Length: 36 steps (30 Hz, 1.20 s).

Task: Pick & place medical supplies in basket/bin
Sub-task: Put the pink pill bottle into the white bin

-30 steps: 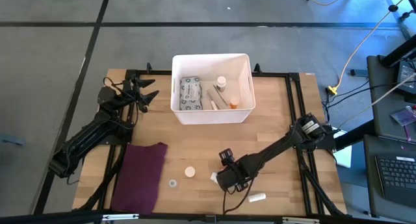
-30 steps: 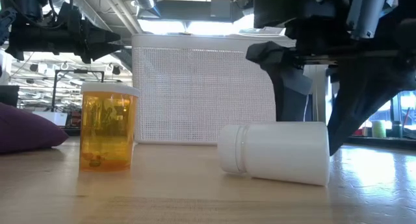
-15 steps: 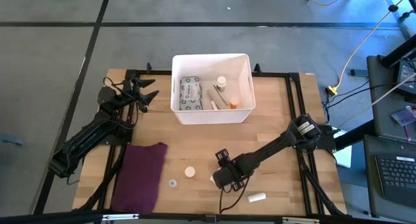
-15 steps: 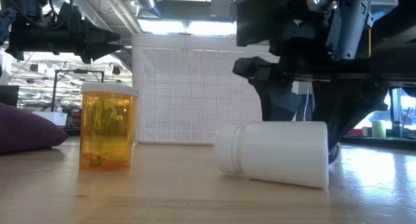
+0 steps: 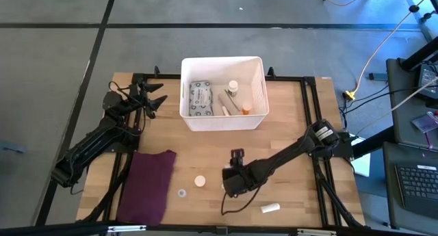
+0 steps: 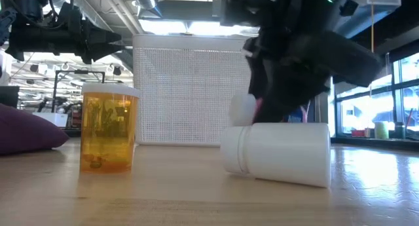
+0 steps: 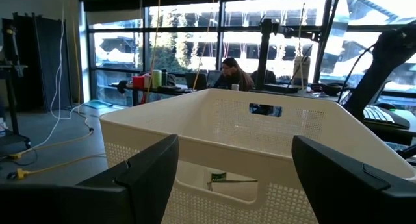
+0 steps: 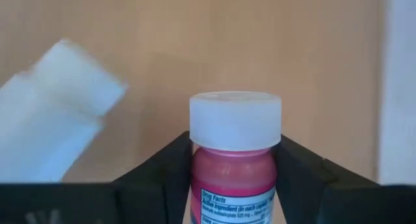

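Medical supplies lie partly in the white basket [image 5: 222, 92] at the far middle of the desk [image 5: 287, 147] and partly loose on the boards near its front edge. Inside the basket are a grey-green printed packet [image 5: 200, 98], a beige tube [image 5: 224, 103] and a small white-capped bottle [image 5: 233, 87]. The right gripper [image 5: 230, 183] is low over the desk's front middle, and its fingers [image 8: 170, 167] press on both sides of a pink bottle with a white cap [image 8: 235, 159], gripping it just below the cap. A white bottle [image 6: 278, 152] lies on its side close by, and an amber vial [image 6: 108, 126] stands upright to one side. A round beige cap [image 5: 200, 181] and a small grey ring [image 5: 182, 193] sit between the gripper and the maroon cloth [image 5: 147, 185]. The left gripper [image 7: 231, 178] waits at the desk's far left, facing the basket wall, its fingers spread wide and holding nothing.
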Each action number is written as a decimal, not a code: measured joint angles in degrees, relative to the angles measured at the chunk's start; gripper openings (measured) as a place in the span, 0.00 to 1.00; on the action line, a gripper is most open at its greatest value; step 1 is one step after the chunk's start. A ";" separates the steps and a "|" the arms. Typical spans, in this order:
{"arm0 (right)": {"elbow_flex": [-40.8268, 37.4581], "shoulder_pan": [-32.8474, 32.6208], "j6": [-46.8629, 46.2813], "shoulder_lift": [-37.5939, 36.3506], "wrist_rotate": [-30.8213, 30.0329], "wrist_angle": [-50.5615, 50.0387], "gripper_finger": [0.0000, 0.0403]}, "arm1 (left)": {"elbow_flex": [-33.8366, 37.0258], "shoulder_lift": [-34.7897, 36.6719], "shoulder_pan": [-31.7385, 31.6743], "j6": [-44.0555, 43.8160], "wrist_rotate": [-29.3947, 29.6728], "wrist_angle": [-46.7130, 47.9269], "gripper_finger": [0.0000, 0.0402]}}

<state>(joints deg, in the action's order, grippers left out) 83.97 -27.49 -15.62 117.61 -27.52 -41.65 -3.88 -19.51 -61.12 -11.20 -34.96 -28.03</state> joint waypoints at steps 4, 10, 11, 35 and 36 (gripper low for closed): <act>-1.37 -0.02 -5.27 -2.24 -2.85 -2.14 0.44 | 0.00 0.00 0.00 0.00 0.00 0.01 0.72; -6.24 -0.04 -12.20 -9.12 -9.63 -2.09 0.45 | 0.00 0.00 0.00 0.00 0.01 0.00 0.72; -7.52 -0.04 -13.09 -10.50 -10.33 -1.25 0.45 | 0.00 0.02 0.00 0.00 -0.01 0.00 0.72; -52.40 -2.36 1.21 -14.99 -33.47 90.37 0.45 | 0.00 -0.37 0.00 3.02 0.24 0.85 0.72; -52.40 -2.08 1.34 -13.77 -33.48 91.29 0.45 | 0.00 -0.37 0.00 3.02 0.42 0.85 0.72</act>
<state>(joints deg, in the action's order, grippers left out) 31.57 -29.57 -14.28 103.83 -61.00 49.64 -3.88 -19.88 -61.12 -8.18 -34.54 -27.18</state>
